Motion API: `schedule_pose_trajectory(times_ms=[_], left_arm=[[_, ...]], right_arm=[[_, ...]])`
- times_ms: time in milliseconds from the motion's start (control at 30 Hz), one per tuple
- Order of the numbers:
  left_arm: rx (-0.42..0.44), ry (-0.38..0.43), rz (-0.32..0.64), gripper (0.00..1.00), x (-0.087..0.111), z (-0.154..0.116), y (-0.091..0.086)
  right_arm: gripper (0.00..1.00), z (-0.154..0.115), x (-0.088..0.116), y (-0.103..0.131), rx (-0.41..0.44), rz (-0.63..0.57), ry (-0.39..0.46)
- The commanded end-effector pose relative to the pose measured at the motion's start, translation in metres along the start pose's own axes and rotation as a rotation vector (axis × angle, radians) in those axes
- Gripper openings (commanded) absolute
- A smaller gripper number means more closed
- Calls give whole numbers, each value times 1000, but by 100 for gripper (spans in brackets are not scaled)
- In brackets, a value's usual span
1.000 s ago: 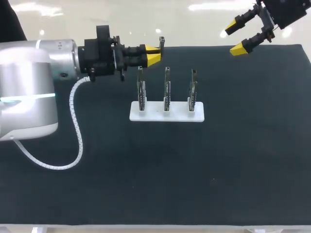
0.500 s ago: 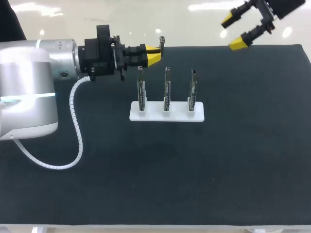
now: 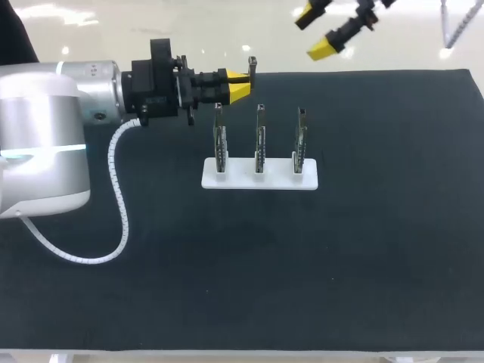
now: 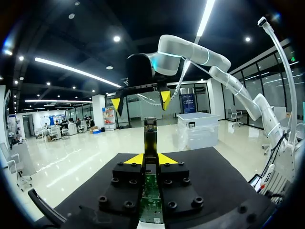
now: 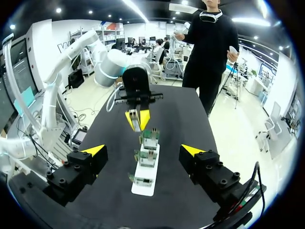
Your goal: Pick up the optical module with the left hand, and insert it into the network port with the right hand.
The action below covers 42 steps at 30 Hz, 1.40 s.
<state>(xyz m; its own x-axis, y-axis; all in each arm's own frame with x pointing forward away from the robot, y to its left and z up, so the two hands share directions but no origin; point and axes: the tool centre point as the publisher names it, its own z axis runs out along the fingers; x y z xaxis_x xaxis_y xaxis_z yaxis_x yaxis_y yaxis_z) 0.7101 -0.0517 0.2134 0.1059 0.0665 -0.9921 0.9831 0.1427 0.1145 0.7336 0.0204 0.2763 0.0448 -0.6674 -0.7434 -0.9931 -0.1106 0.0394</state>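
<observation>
Left pincer (image 3: 240, 85): closed on the optical module (image 4: 150, 138), both yellow tips against its sides. The module projects ahead of the tips. It is held off the tabletop (image 3: 340, 265) near the far edge, about in line with the stand's middle board.

Right pincer (image 3: 316, 33): fingers wide apart, holding nothing, raised over the far edge.

White stand (image 3: 238, 180): sits toward the far edge and carries three circuit boards (image 3: 259, 140), upright in a row.

Matt black fabric is laid over the table (image 3: 340, 265). Smooth white plastic is used for the stand (image 3: 259, 181), grey metal for the optical module (image 4: 151, 191).
</observation>
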Motion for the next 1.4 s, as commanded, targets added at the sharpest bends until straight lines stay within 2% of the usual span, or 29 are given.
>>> schedule_pose_trajectory(times_ms=[33, 233, 400, 633, 733, 900, 967, 1067, 1100, 1400], left_arm=[[-4, -3, 3, 0, 1, 0, -1], [-4, -3, 3, 0, 1, 0, -1], [-4, -3, 3, 0, 1, 0, -1], [-4, -3, 3, 0, 1, 0, -1], [-4, -3, 3, 0, 1, 0, -1], [-4, -3, 3, 0, 1, 0, -1], [-4, -3, 3, 0, 1, 0, -1], [-4, -3, 3, 0, 1, 0, -1], [-4, -3, 3, 0, 1, 0, -1], [-4, -3, 3, 0, 1, 0, -1]], right_arm=[[100, 9, -16, -2, -7, 2, 21], [100, 19, -30, 1, -8, -9, 38], [100, 28, -35, 6, 38, 11, 34], [100, 41, -34, 14, 90, 33, 22], [97, 46, -33, 19, 101, 37, 13], [82, 52, -32, 23, 119, 30, 13], [69, 54, -32, 24, 121, 29, 13], [60, 56, -34, 24, 126, 29, 12], [50, 57, -35, 24, 128, 30, 13], [48, 66, -42, 24, 134, 34, 14]])
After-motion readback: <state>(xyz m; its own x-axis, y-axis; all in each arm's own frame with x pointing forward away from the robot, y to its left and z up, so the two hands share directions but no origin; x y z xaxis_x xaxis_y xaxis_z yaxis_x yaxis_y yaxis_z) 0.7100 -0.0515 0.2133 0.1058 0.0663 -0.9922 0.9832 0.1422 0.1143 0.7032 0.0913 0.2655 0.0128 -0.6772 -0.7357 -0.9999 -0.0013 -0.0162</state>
